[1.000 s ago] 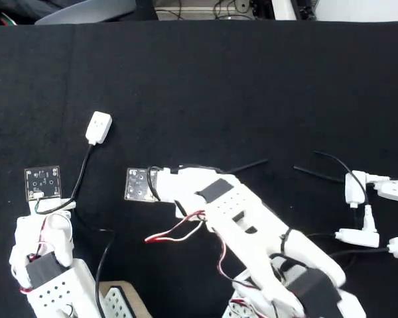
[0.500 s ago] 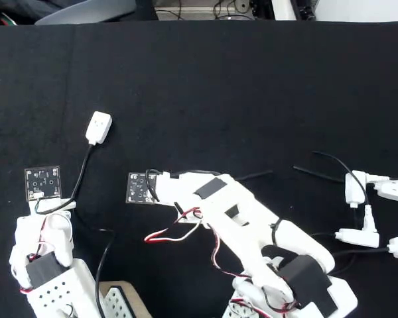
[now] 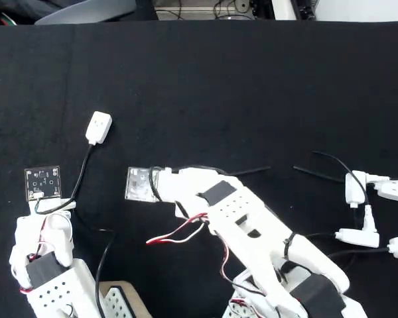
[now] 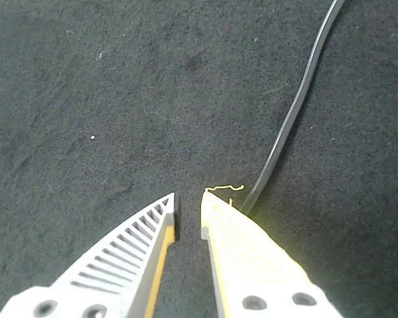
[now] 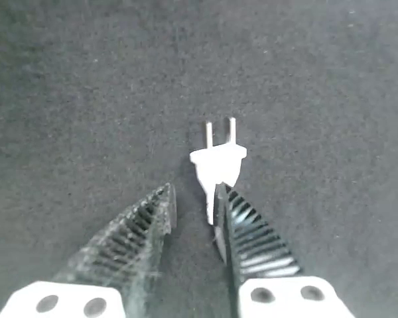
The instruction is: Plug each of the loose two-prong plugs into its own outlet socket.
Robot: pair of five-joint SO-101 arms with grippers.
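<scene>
High view: black-clothed bench (image 3: 252, 79) with the arms' two small square camera boards above it. The left camera board (image 3: 43, 183) is near the left edge, fixed to the left arm. The middle camera board (image 3: 139, 184) is fixed near the tip of the right arm.
Board markings: small pale dots on the left camera board's dark face, too small to read; glare across the middle camera board.
Right tool (image 5: 193, 192): open only a little and gripping nothing, low over the cloth.
Task item: loose two-prong plug (image 5: 217, 161), white, lying on the cloth at the tip of one finger. Stem against that finger's inner edge, prongs pointing away from the tool.
Left tool (image 4: 189, 202): parted by only a narrow slit, nothing in it, close above the cloth. Wisp of yellow thread (image 4: 224, 189) caught on one fingertip.
Black cable (image 4: 288, 126): passing just beside that same fingertip. Seen from above, leading to a white plug block (image 3: 98, 128) lying beyond the left camera board, apart from it.
Right edge of bench: cluster of white plugs (image 3: 355, 187) with black leads, well apart from both boards.
</scene>
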